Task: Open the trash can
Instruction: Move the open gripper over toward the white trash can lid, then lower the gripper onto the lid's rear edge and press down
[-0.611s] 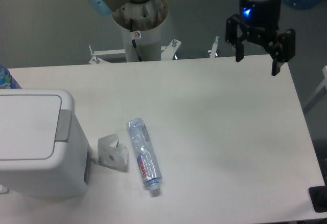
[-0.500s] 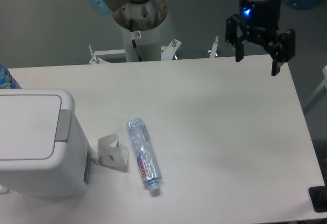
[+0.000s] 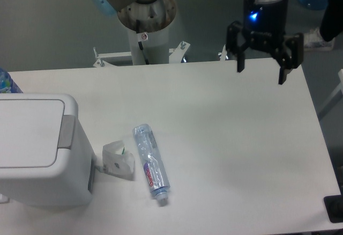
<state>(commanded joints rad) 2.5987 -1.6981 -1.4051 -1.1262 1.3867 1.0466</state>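
- Black two-finger gripper (image 3: 259, 73) hangs over the far right of the white table (image 3: 230, 138), jaws spread wide, holding nothing.
- Trash can (image 3: 40, 149) sits at the near-left table edge, at about 8 o'clock from the gripper and well apart from it; lid (image 3: 29, 133) is down flat.
- Grey press tab sits midway along the lid's right side, facing the gripper, so the opening edge is judged to be on that same side.
- Clear plastic bottle (image 3: 151, 163) and small folded carton (image 3: 118, 161) lie between the two.

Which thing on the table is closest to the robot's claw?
The clear bottle, lying on its side. The small white carton and the trash can sit farther left of the gripper.
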